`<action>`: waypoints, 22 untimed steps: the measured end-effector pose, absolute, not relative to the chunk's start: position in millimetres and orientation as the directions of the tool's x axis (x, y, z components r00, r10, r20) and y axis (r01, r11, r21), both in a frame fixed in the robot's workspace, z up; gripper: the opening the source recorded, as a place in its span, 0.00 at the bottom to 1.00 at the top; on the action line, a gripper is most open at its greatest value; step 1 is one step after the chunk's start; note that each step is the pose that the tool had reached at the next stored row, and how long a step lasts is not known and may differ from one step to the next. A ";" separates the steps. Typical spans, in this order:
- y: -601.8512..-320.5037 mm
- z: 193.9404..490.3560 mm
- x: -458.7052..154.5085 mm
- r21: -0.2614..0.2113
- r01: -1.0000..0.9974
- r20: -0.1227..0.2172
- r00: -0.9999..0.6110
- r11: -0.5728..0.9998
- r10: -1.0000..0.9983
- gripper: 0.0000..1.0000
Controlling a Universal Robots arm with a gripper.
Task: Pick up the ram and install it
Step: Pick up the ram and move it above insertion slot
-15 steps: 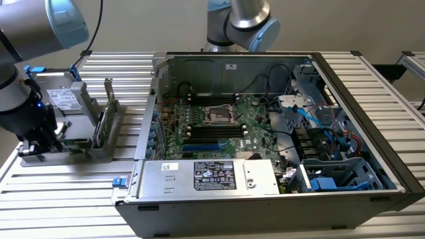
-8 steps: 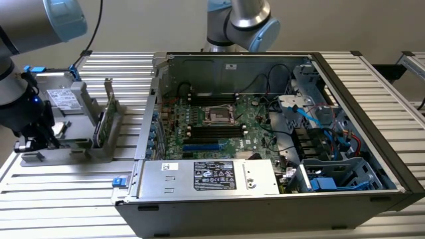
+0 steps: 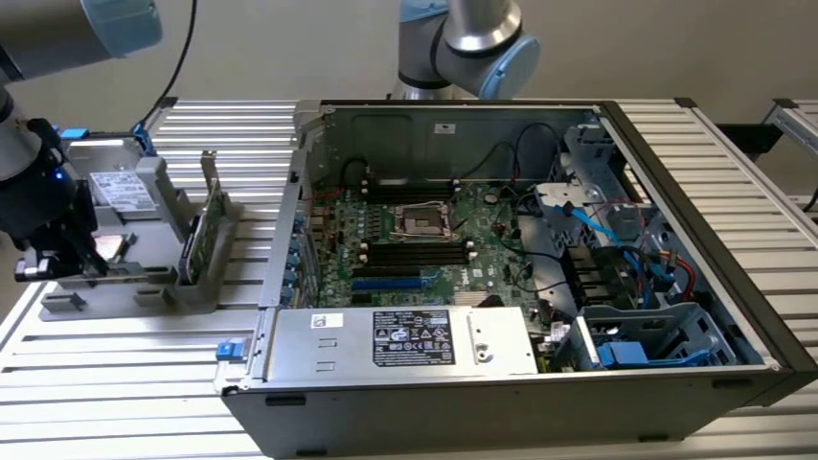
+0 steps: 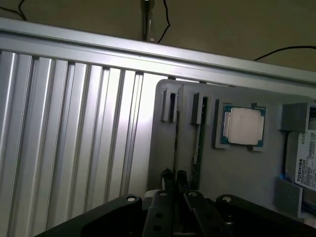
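The ram [image 4: 176,143] is held on edge in my gripper, lifted out of its slot in the grey parts holder [image 4: 163,148], seen end-on as a thin dark line. My gripper [image 4: 174,177] is right over it, its two black fingers [image 4: 167,175] drawn close together on either side of the stick's top edge. In the exterior view the gripper [image 3: 52,268] hangs low over the holder [image 3: 109,287] at that view's left, well away from the open computer case [image 3: 511,287]. The motherboard's black memory slots [image 3: 416,251] lie inside the case.
A second green stick [image 4: 197,148] stands in the neighbouring slot. A processor [image 4: 243,126] and a hard drive [image 4: 305,170] sit further along the holder. A tall green card with a metal bracket [image 3: 198,240] stands in the holder, at the side nearest the case. Cables [image 3: 614,230] crowd the case's right.
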State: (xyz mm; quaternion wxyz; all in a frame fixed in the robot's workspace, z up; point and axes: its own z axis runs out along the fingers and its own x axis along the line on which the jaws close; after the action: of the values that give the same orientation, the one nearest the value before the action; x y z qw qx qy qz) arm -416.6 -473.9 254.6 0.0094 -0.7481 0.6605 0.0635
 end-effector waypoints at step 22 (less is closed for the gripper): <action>-479.4 325.0 -363.9 0.078 -0.987 -0.121 0.130 -0.140 -0.984 0.13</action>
State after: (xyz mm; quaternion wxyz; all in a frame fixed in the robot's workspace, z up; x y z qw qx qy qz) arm -363.9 -479.4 325.0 0.0105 -0.7515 0.6558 0.0713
